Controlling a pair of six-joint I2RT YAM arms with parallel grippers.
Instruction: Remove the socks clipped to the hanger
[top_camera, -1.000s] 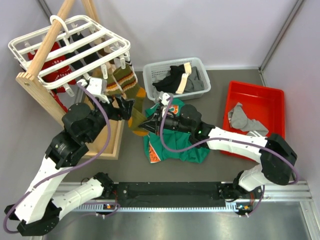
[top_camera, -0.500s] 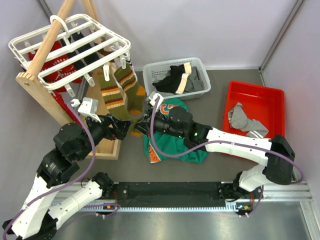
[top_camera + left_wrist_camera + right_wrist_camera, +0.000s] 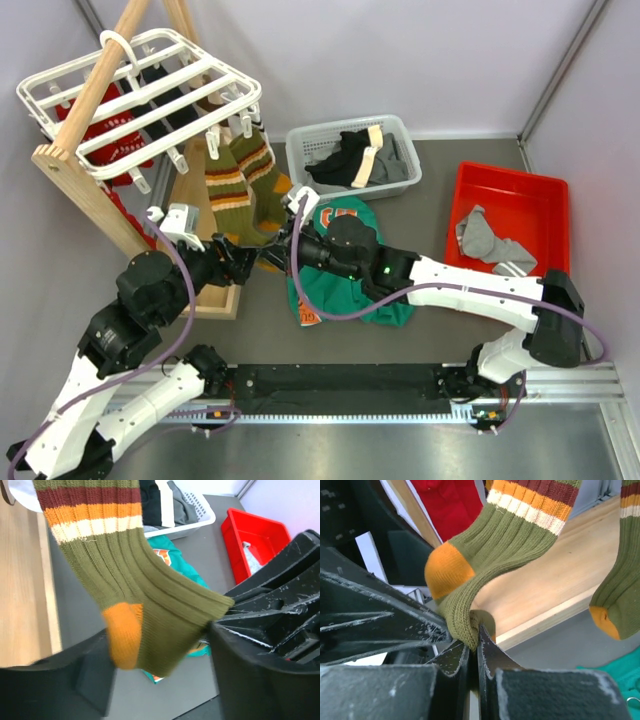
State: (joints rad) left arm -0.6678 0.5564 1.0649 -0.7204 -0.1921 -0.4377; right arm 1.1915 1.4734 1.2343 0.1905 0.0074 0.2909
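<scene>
The white slatted hanger (image 3: 140,100) hangs on the wooden rack at the back left. Two green-brown-orange striped socks (image 3: 225,195) hang from its front clips; red (image 3: 110,130) and black socks hang further back. My right gripper (image 3: 277,253) is shut on the foot end of the left striped sock (image 3: 510,535), its jaws pinching a fold of fabric (image 3: 474,640). My left gripper (image 3: 245,262) is open, and the same sock's orange heel (image 3: 122,635) hangs between its jaws (image 3: 160,680). The second striped sock (image 3: 620,590) hangs free to the right.
The pale wooden A-frame rack (image 3: 80,190) stands under the hanger. A grey basket (image 3: 300,150) holds black-and-cream garments. A green shirt (image 3: 350,290) lies on the table under my right arm. A red bin (image 3: 540,200) at the right holds a grey sock.
My left gripper has dropped from near the clips to the sock's foot. My right gripper has moved left with that foot. The striped socks hang straighter now.
</scene>
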